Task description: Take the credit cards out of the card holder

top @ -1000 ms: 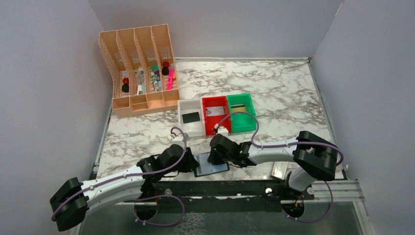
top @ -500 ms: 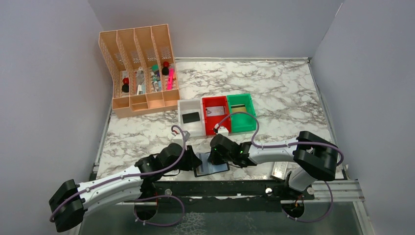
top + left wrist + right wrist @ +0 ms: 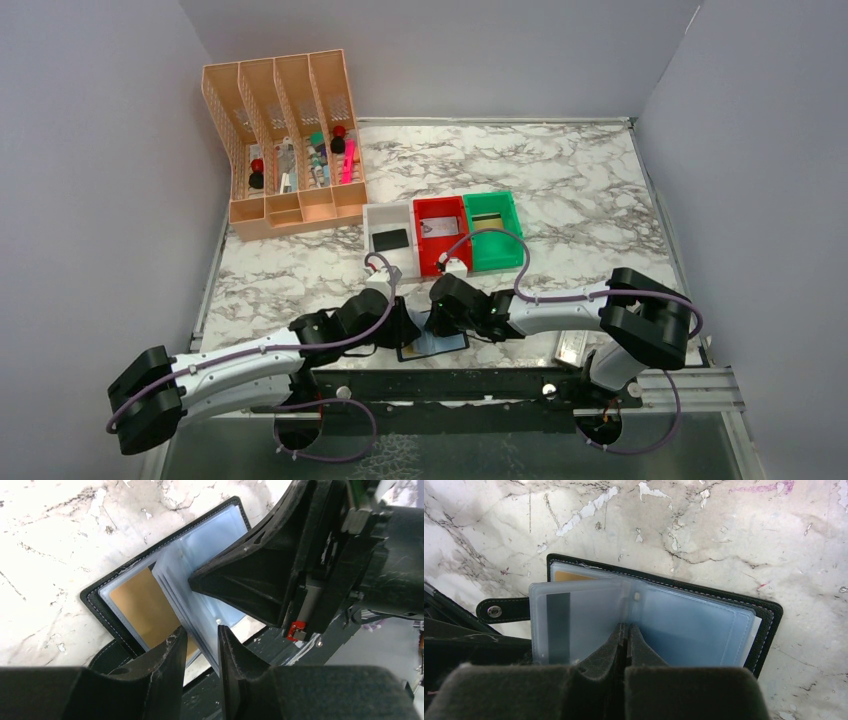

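Note:
The card holder [image 3: 440,346] lies open at the table's near edge, black-edged with blue-grey pockets [image 3: 684,625]. A gold card [image 3: 142,605] sits in its left pocket. A lifted leaf holds a card with a dark stripe [image 3: 558,625]. My left gripper [image 3: 200,634] is open, and the raised pocket leaves [image 3: 175,580] stand on edge between its fingers, with a gap on the left side. My right gripper [image 3: 626,628] is shut, its tips pressing down at the pockets' fold. Other credit cards lie apart: a black one [image 3: 389,239], a white one [image 3: 437,228] and a yellowish one [image 3: 487,222].
White [image 3: 372,262], red [image 3: 421,262] and green [image 3: 513,252] bins stand in a row behind the holder. A peach desk organiser [image 3: 285,140] with pens is at the back left. A small whitish case [image 3: 572,347] lies by the right arm's base. A black rail [image 3: 450,385] runs along the near edge.
My left arm has moved only slightly, with its gripper still at the holder's left side and around the pocket leaves. The right gripper has stayed pressed on the holder.

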Controlling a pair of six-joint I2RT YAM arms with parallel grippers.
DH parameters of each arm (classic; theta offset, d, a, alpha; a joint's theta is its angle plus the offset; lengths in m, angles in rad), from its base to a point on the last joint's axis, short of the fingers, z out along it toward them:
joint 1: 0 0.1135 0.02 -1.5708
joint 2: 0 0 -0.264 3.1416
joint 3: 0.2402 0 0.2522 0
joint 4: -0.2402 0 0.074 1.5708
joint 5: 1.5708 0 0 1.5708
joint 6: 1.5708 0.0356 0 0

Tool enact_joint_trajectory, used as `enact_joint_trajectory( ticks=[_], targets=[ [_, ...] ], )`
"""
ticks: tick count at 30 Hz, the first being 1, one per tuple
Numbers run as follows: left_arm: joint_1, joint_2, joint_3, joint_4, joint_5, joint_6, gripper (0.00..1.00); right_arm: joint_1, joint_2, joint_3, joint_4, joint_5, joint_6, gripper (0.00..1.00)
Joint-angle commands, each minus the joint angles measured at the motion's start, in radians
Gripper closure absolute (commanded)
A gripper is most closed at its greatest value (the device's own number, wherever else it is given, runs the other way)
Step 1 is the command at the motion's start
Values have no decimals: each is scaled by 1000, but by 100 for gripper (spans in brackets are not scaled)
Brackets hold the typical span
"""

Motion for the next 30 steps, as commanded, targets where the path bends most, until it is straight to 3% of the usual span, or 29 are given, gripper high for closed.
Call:
enact_joint_trajectory(
  ticks=[1, 8, 30],
  targets=[
    [-26, 33, 45, -49, -48, 9, 67, -6, 62, -61, -169, 73, -44, 99],
    [-40, 5, 72, -133, -113, -6, 66, -6, 65, -61, -164, 69, -45, 99],
    [-56, 2, 97, -188, -149, -9, 60, -6, 69, -52, -158, 55, -53, 99]
  ],
)
